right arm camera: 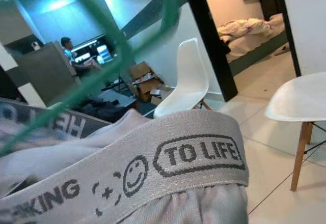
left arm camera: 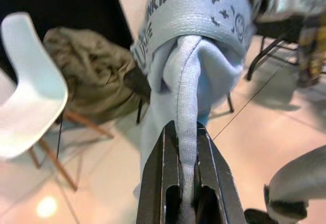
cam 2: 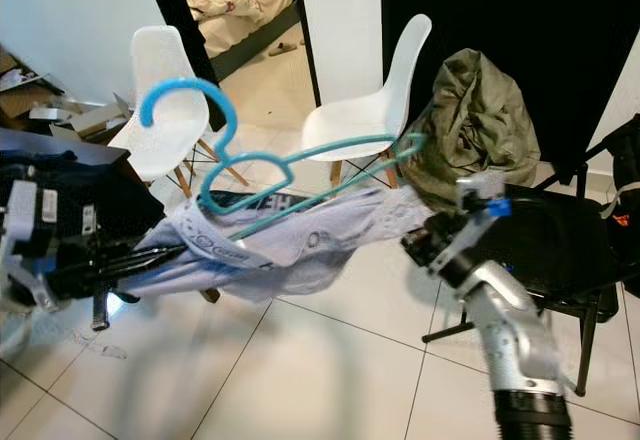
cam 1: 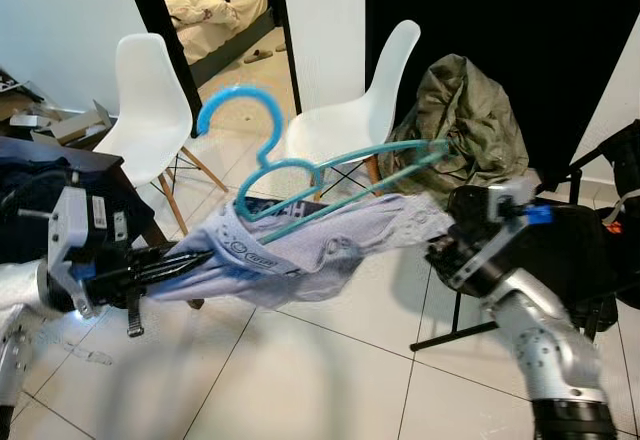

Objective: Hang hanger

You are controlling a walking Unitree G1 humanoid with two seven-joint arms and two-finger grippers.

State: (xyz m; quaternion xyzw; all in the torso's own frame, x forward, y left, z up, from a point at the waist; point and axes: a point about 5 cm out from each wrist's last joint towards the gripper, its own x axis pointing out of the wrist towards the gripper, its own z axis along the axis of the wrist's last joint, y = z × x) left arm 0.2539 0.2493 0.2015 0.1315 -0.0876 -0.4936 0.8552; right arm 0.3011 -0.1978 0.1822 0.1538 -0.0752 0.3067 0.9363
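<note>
Left gripper (cam 1: pixel 195 260) is reaching in from my left side, its two black fingers (left arm camera: pixel 164 175) clamping a bunched fold of the pale grey garment (cam 1: pixel 310 245). That garment is stretching across in front of me, its printed waistband (right arm camera: pixel 153 170) lying close before my right wrist camera. Right gripper (cam 1: pixel 440 250) is pressing against the garment's far end; I cannot tell whether its fingers are closed, as the cloth is covering them.

The blue hanger (cam 1: pixel 300 165) is sitting partly inside the garment's waist opening between my two grippers, its hook (cam 1: pixel 235 110) pointing up and toward my left, its long bar running toward the right gripper, tilted.

Surroundings, left to right: a dark table (cam 1: pixel 60 165) with clutter beside my left arm; a white chair (cam 1: pixel 145 110) behind it; an open doorway showing a bed (cam 1: pixel 215 10); a second white chair (cam 1: pixel 360 110) directly behind the hanger; an olive jacket (cam 1: pixel 465 125) heaped beyond; a black folding chair (cam 1: pixel 560 250) beneath my right arm.
</note>
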